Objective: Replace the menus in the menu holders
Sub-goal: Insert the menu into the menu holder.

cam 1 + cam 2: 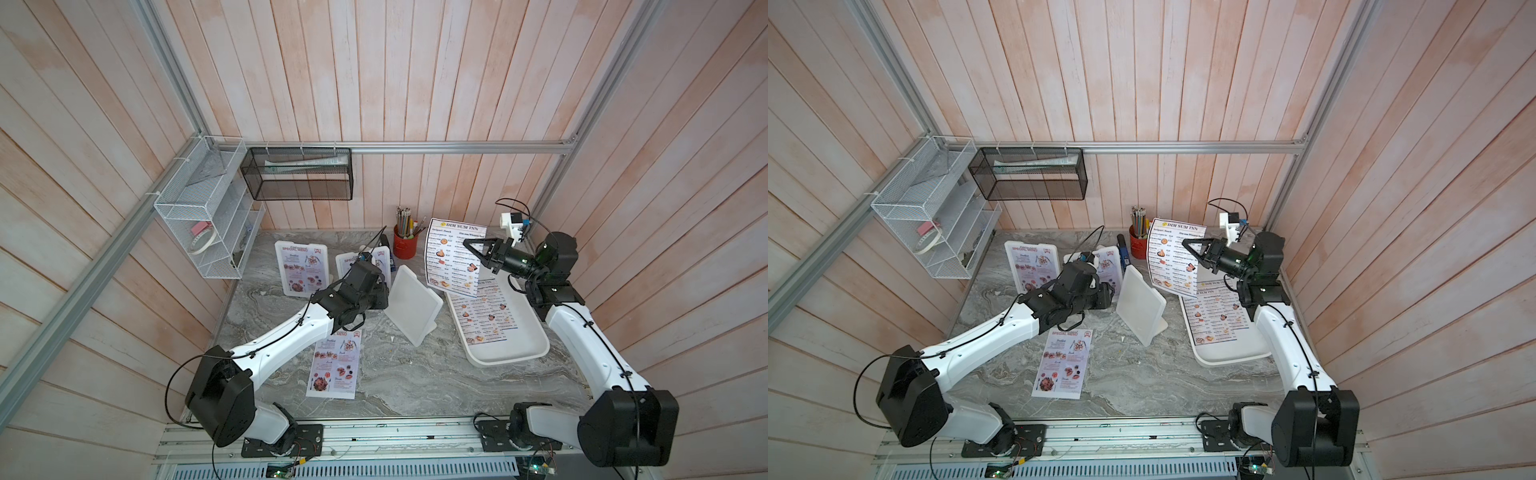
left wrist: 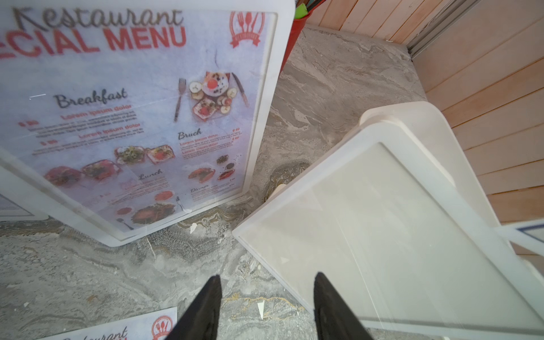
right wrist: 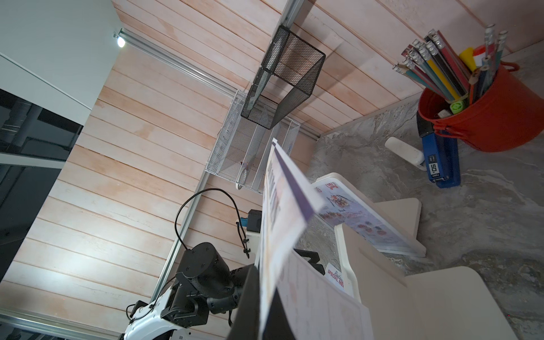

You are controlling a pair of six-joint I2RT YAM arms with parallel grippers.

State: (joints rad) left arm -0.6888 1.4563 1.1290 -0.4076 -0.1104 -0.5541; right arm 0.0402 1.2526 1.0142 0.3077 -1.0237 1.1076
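Observation:
My right gripper (image 1: 468,246) is shut on a blue-bordered "Dim Sum Inn" menu (image 1: 455,257) that it holds upright in the air over the back right; the sheet (image 3: 282,212) runs edge-on between its jaws. An empty white menu holder (image 1: 413,305) stands mid-table with its front to the camera. My left gripper (image 2: 268,278) is open low in front of this holder (image 2: 397,229), with nothing between its fingers. Two more menu holders (image 1: 301,268) (image 1: 365,264) with red "Special Menu" sheets stand at the back left. A loose Special Menu (image 1: 334,363) lies flat on the table.
A white shallow tray (image 1: 528,351) at the right holds more Dim Sum Inn sheets (image 1: 486,316). A red pencil cup (image 1: 404,245) and a blue stapler (image 3: 440,159) stand at the back. A white wire shelf (image 1: 203,208) and a black mesh basket (image 1: 297,174) hang on the walls.

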